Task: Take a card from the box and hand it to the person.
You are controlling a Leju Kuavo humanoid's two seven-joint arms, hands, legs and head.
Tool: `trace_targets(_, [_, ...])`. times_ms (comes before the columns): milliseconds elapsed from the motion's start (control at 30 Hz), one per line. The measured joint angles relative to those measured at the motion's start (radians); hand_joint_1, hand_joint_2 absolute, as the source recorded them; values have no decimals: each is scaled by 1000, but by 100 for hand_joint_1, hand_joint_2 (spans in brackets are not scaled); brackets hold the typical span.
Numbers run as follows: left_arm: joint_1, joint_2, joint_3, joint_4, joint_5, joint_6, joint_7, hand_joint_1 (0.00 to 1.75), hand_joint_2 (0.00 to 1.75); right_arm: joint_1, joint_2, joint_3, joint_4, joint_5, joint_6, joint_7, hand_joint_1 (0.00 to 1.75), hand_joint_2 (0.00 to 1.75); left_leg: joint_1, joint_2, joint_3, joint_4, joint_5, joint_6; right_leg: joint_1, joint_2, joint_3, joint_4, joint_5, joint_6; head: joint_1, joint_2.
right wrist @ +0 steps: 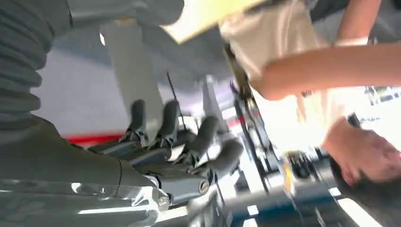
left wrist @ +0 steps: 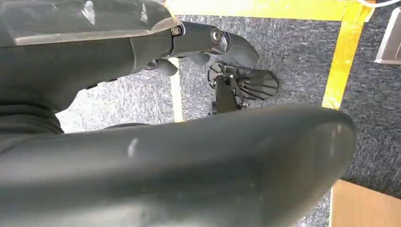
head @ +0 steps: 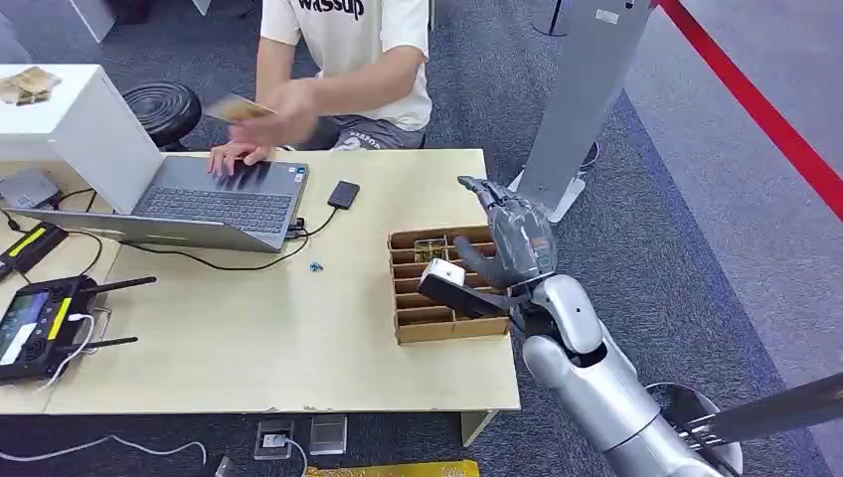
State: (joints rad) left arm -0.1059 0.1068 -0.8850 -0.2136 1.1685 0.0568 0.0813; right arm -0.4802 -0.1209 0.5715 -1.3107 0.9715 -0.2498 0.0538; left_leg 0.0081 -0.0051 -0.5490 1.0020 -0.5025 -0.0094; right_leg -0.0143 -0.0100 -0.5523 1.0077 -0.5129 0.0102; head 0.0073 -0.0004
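Observation:
The brown cardboard box [head: 452, 331] with slotted compartments stands at the table's right end, with a few cards [head: 429, 245] in its far slot. My right hand [head: 512, 238] is raised over the box's right side, fingers apart and pointing away from me, holding nothing. In the right wrist view its fingers [right wrist: 189, 137] are loosely bent and empty. A person seated across the table holds a tan card [head: 237, 107], blurred, in one hand [head: 288, 109] above the laptop. Down by the floor hangs my left hand [left wrist: 94, 52], with nothing in it.
An open laptop [head: 214, 204] lies at the table's far left with the person's other hand on its keys. A black phone [head: 343, 194], a white box [head: 60, 119] and a handheld controller [head: 35, 318] share the table. A grey pillar [head: 587, 89] rises right of the table.

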Motion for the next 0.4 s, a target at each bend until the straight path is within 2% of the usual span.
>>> trace_targets(100, [0, 0, 0, 0, 3, 6, 2, 0, 0, 18, -1, 0, 4, -116, 41, 4, 0, 175, 0, 0, 0, 0, 0, 0, 0, 0, 0, 0, 0, 0, 0, 0])
trace_targets(133, [0, 0, 0, 0, 5, 7, 2, 0, 175, 27, -1, -2, 3, -173, 57, 4, 0, 175, 0, 0, 0, 0, 0, 0, 0, 0, 0, 0, 0, 0, 0, 0])
trace_targets(267, [1, 1, 0, 0, 12, 13, 12, 0, 175, 111, -12, -27, -38, -562, 149, 18, 0, 175, 0, 0, 0, 0, 0, 0, 0, 0, -1, 0, 0, 0, 0, 0])
trace_targets(400, [3, 2, 0, 0, 18, 15, 17, 0, 175, 185, -29, -55, -89, -703, 170, 14, 0, 175, 0, 0, 0, 0, 0, 0, 0, 0, -1, -1, 0, 0, 1, 0])
